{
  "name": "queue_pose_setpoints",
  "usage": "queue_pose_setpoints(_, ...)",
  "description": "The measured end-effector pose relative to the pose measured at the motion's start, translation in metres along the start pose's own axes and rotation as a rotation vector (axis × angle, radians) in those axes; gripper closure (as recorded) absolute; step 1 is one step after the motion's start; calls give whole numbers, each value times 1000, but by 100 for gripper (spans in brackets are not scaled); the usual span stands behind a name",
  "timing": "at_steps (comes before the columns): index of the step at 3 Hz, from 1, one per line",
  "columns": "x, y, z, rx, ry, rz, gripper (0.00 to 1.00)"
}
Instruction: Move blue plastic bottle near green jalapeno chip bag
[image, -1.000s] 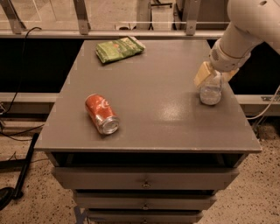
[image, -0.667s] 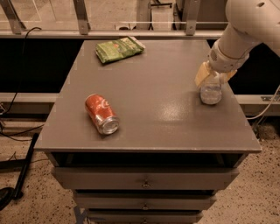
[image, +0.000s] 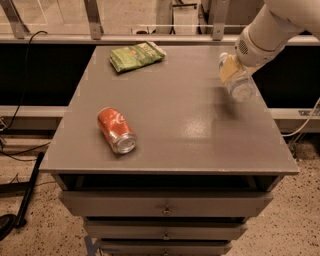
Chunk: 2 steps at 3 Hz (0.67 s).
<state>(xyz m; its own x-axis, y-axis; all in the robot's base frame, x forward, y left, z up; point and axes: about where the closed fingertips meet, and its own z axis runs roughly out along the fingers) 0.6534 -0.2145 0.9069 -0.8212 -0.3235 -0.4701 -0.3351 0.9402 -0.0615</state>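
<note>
Two-finger gripper (image: 231, 74) at right rear of grey table (image: 190, 130), fingers clamped on small clear pale-blue-labelled plastic bottle (image: 241, 87), held above the surface. Grasped; not yet carried to crinkled green foil chip bag (image: 136, 55), well apart, rear left.

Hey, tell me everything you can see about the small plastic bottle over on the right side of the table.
The plastic bottle is small and clear with a pale, whitish-blue tint and a rounded body. The gripper holds it, its yellowish fingers closed on the upper part, so the top is mostly covered. The bottle seems tilted, with its base lower and to the right. It hangs above the right rear part of the grey table, apparently not touching it, with a faint shadow on the surface below.
</note>
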Motion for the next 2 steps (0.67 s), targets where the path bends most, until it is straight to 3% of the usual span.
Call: queue_pose_setpoints(2,-9,0,2,4,-33,15,100)
